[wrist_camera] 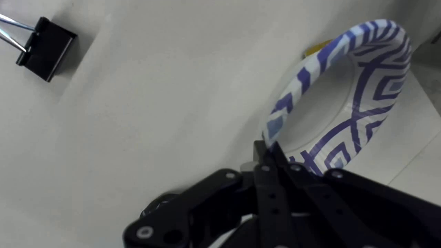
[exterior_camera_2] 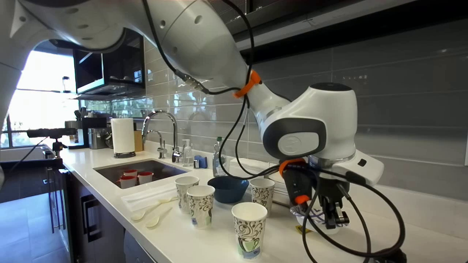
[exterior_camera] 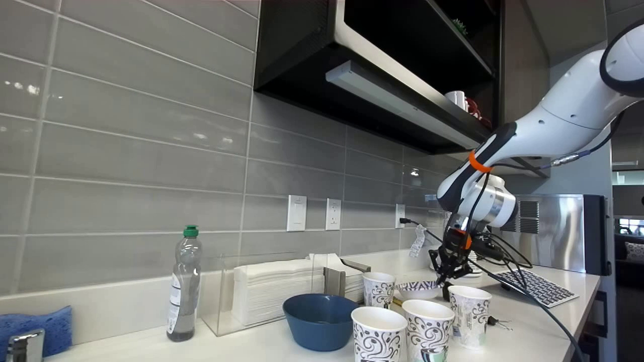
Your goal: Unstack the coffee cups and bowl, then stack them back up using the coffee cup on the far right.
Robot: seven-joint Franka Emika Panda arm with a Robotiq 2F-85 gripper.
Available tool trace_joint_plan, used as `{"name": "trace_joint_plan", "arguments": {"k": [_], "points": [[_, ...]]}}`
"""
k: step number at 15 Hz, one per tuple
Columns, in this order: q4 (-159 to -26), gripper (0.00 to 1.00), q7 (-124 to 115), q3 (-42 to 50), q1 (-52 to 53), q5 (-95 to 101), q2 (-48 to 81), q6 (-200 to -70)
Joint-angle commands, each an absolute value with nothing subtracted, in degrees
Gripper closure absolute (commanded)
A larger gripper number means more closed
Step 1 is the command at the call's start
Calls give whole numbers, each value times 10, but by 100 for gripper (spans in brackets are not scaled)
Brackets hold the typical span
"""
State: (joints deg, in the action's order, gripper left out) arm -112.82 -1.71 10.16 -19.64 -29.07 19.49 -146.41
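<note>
Sitting at the left end, blue sponge (exterior_camera: 37, 322): on the white counter (exterior_camera: 241, 347), partly behind a chrome fitting (exterior_camera: 26, 346).
Clear bottle (exterior_camera: 184, 291): upright near the tiled wall (exterior_camera: 146, 156), green cap on top, white label on its side.
Napkins (exterior_camera: 276, 291): a white stack inside a see-through holder (exterior_camera: 220, 306), right of the clear bottle.
Blue bowl (exterior_camera: 320, 324): upright on the counter, mouth up, just in front of the see-through holder.
Front-left cup (exterior_camera: 378, 339): white paper with dark swirls, upright on the counter near the blue bowl.
Wall-side cup (exterior_camera: 378, 290): the same print, upright, near the napkins.
Patterned bowl (exterior_camera: 416, 289): farther along the counter than the wall-side cup, white with purple-blue bands; in the wrist view its rim is drawn into a long oval, narrowest at the grip, and a yellow object (wrist_camera: 316, 47) shows just beside it. Whether its base touches the counter is hard to make out from these angles.
Second front cup (exterior_camera: 428, 332): upright, close to the front-left cup, green print low on its side.
Gripper (wrist_camera: 268, 151): clenched, its two black fingertips (wrist_camera: 259, 148) pinching the patterned bowl's rim between them; in an exterior view the white arm (exterior_camera: 568, 113) reaches down from the upper right.
Far-right cup (exterior_camera: 470, 314): upright on the counter, mouth up, standing apart from the other three cups; in an exterior view a green cup drawing (exterior_camera_2: 249, 244) shows on its side.
Binder clip (wrist_camera: 48, 51): black with silver handles, lying on the counter just right of the far-right cup.
Keyboard (exterior_camera: 541, 288): flat on the counter, a metal appliance (exterior_camera: 558, 226) behind it.
</note>
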Motion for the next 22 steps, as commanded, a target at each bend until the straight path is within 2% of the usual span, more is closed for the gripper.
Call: {"name": "trace_joint_plan", "arguments": {"k": [1,3,13,14,17,18,22], "points": [[-1098,100,11,87,-217,-307,221,-1437],[-1094,72,8,89,-219,-298,223,-1425],[-1139,4,0,120,-204,-231,146,-1433],[-1149,0,5,125,-203,-214,133,-1428],[-1185,0,-5,150,-190,-126,101,-1425],[-1142,0,-1,135,-202,-174,138,-1421],[-1169,0,-2,146,-196,-142,115,-1421]]}}
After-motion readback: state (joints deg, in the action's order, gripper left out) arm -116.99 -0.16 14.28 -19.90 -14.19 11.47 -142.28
